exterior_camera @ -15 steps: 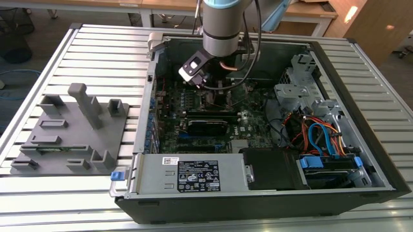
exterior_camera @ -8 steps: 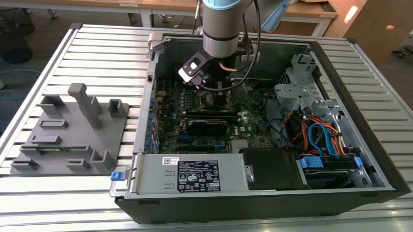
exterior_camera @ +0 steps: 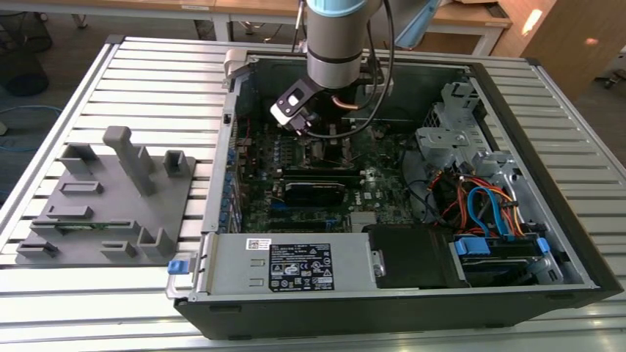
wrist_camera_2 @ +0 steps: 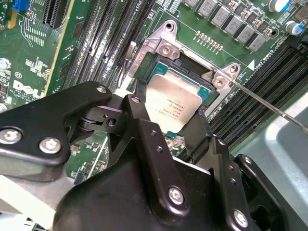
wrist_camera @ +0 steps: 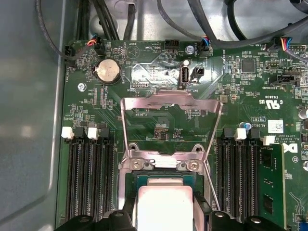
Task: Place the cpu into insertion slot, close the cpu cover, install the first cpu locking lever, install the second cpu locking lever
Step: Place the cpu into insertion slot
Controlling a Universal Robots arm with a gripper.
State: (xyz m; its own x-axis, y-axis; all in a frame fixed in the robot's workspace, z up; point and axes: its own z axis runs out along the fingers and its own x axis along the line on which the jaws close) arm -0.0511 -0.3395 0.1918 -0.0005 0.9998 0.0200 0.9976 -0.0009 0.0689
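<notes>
Now the cpu [wrist_camera_2: 175, 103] was pinched by its edges in the tool [wrist_camera_2: 168, 114], held flat at the insertion slot [wrist_camera_2: 179, 64], the cpu cover [wrist_camera: 168, 99] laid back clear.

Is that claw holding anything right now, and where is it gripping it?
Yes, the gripper appears to hold the cpu by two opposite edges, at the insertion slot.
</notes>
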